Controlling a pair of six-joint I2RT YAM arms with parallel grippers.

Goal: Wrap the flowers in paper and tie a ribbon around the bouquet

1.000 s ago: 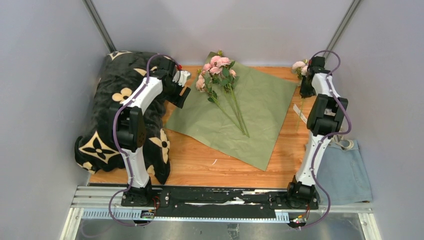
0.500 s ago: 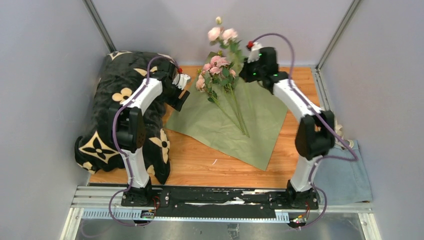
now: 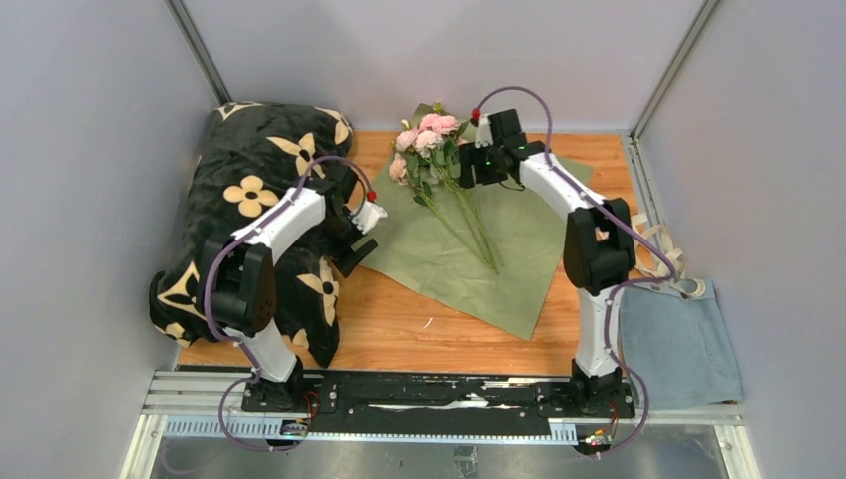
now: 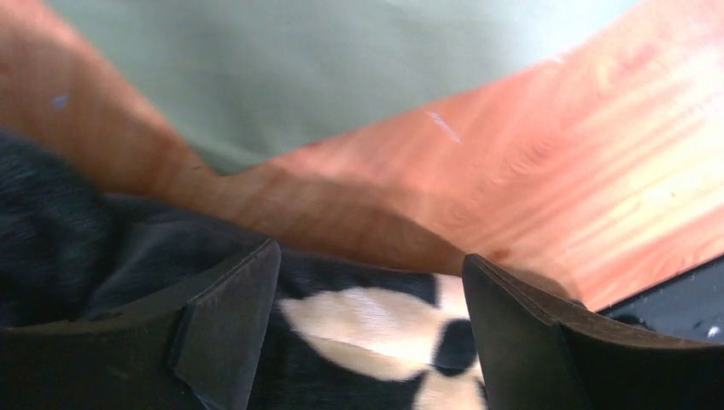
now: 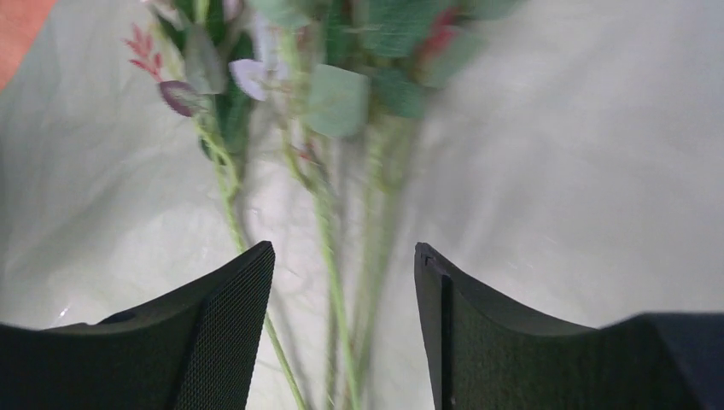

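Right claw (image 3: 462, 165) poised low over the small bunch of pale pink blooms with green leaves and thin green stems (image 3: 429, 138); from the wrist view its jaws (image 5: 341, 256) stand well apart with nothing pinched. The stems (image 5: 329, 222) run directly beneath and between the fingers, leaves and blooms just ahead of the tips. The large thin sheet of paper, olive green face up (image 3: 519, 230), is spread flat under this claw and out to both sides of it. Left claw (image 3: 354, 254) also wide open and empty (image 4: 371, 256), hanging over the black plush blanket with cream flower print (image 4: 367, 320); the paper's edge lies ahead of it, past a strip of bare orange wooden tabletop (image 4: 555, 171). Judged step: laying stems on the sheet, wrapping not begun. To do it well, the right claw should rise straight up so neither finger snags a stem or drags a leaf, leaving the stems gathered along the sheet's diagonal. Left claw then wants the near edge ahead of it, pinched shallow so the thin sheet does not crease or slide. Cream-beige fabric ribbon (image 3: 686, 287) lies well to the right of the right claw, beside a grey-blue cloth (image 3: 688, 349), untouched
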